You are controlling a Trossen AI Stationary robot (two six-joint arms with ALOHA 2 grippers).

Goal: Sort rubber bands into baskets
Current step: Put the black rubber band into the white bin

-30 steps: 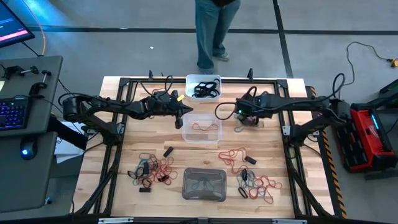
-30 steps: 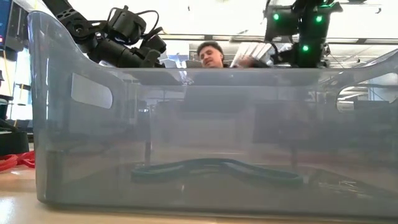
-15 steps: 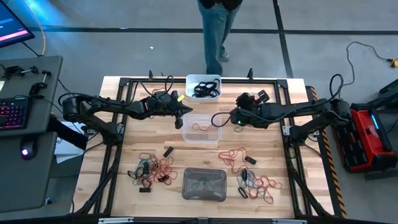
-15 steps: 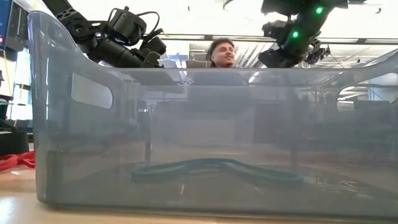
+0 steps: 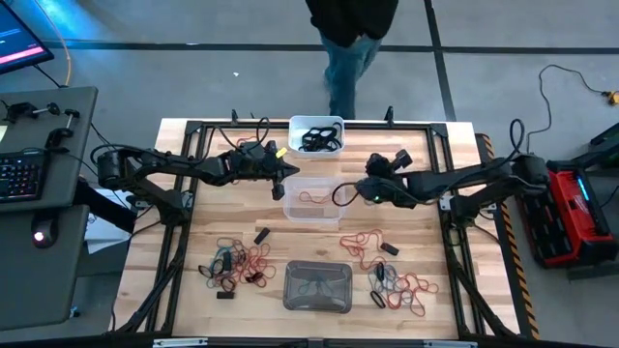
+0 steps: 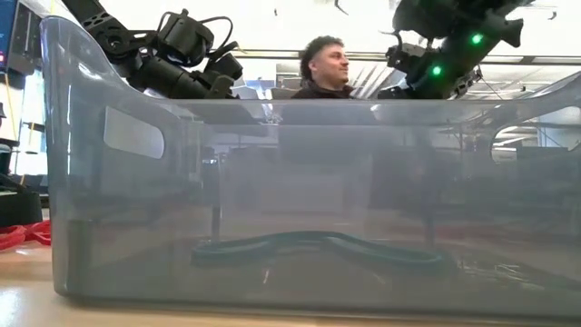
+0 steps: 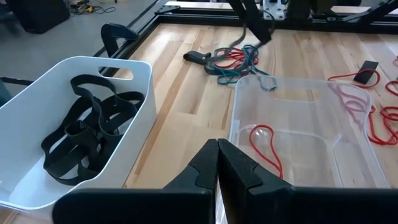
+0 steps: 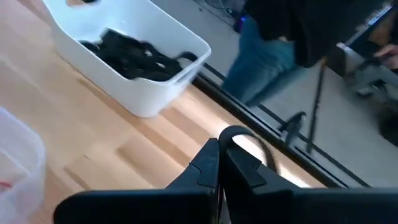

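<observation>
The right gripper point(image 5: 372, 189) is now sitting nearer the clear basket point(image 5: 313, 198) than a second ago, fingers closed on nothing; the left gripper point(image 5: 281, 182) is holding unchanged over that basket's left rim, also closed and empty. A person point(image 5: 350, 43) beyond the table is shifting rightward. The left wrist view is showing one red band point(image 7: 264, 144) inside the clear basket and black bands point(image 7: 84, 127) in the white basket point(image 7: 134, 102); the low view is showing a teal band point(image 6: 318, 245) in the grey basket point(image 6: 82, 182). Loose rubber bands point(image 5: 242, 263) are lying on the table point(image 5: 435, 242).
</observation>
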